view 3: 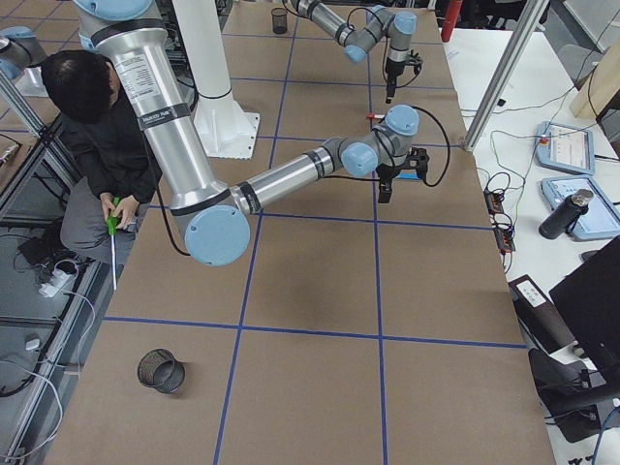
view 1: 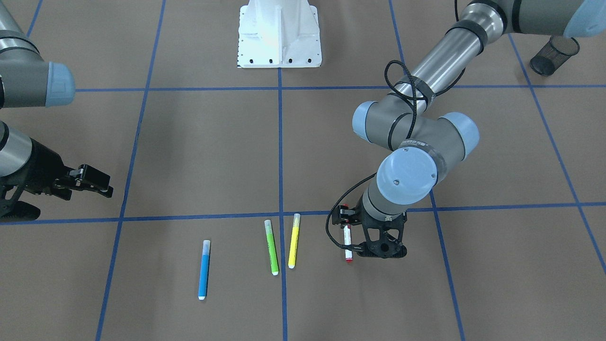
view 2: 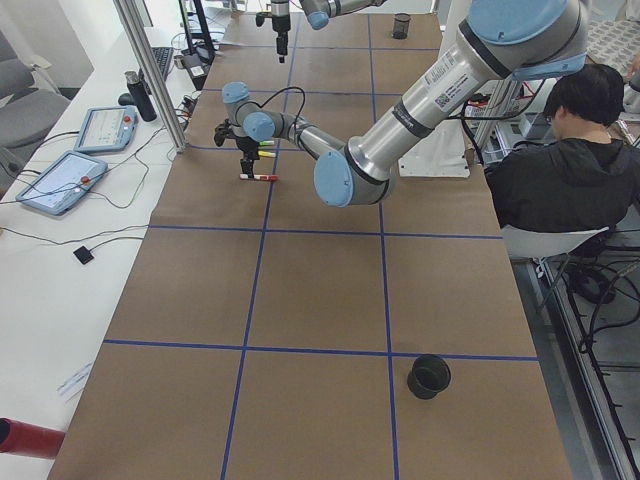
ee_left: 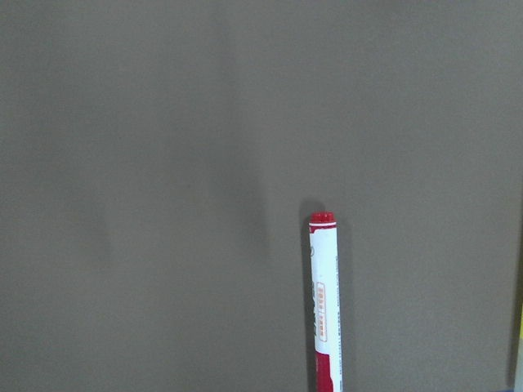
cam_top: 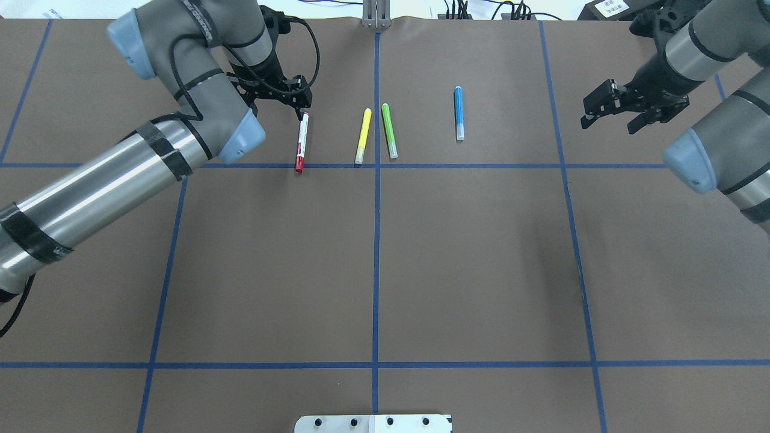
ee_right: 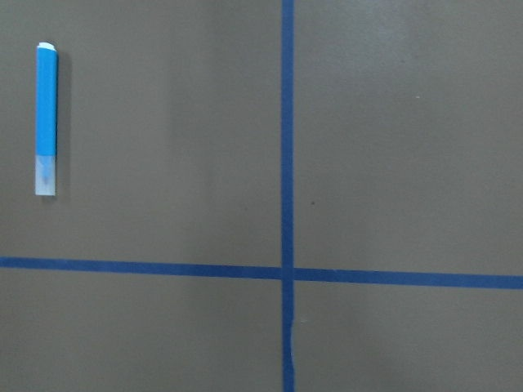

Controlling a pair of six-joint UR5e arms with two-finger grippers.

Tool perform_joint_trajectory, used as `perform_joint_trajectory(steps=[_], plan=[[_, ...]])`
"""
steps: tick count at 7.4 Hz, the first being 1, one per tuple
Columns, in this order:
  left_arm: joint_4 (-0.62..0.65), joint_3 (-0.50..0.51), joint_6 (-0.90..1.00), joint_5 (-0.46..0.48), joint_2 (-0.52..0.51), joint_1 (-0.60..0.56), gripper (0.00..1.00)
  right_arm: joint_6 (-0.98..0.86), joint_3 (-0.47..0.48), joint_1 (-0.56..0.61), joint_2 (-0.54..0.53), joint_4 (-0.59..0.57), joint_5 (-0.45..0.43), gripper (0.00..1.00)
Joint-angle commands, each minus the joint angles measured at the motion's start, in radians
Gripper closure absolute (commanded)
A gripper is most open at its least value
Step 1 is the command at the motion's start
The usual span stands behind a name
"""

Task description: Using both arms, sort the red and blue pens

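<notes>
Red pen (cam_top: 301, 142) lies on the table (cam_top: 373, 258), one end by the left fingers (cam_top: 298, 103), which are wide open; blue pen (cam_top: 458, 111) lies well apart from the right fingers (cam_top: 595, 108), parted and empty.

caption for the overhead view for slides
Left tool at the red pen, right tool open, clear of the blue pen; green marker and yellow marker between
</notes>
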Motion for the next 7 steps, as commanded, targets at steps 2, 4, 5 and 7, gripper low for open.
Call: perform_joint_trajectory(steps=[2,4,5,7], plan=[[-0.061,0.017,-0.097,0.014,0.003,0.063,0.16,0.015,-0.037,-0.016,0.043,0.001,-0.007,0.0],[-0.07,0.017,-0.099,0.013,0.004,0.061,0.3,0.017,-0.04,-0.017,0.048,0.001,-0.008,0.0],[-0.075,0.021,-0.099,0.014,0.007,0.061,0.33,0.03,-0.04,-0.022,0.048,0.005,-0.008,0.0],[-0.073,0.024,-0.099,0.051,0.009,0.061,0.37,0.036,-0.04,-0.031,0.054,0.005,-0.008,0.0]])
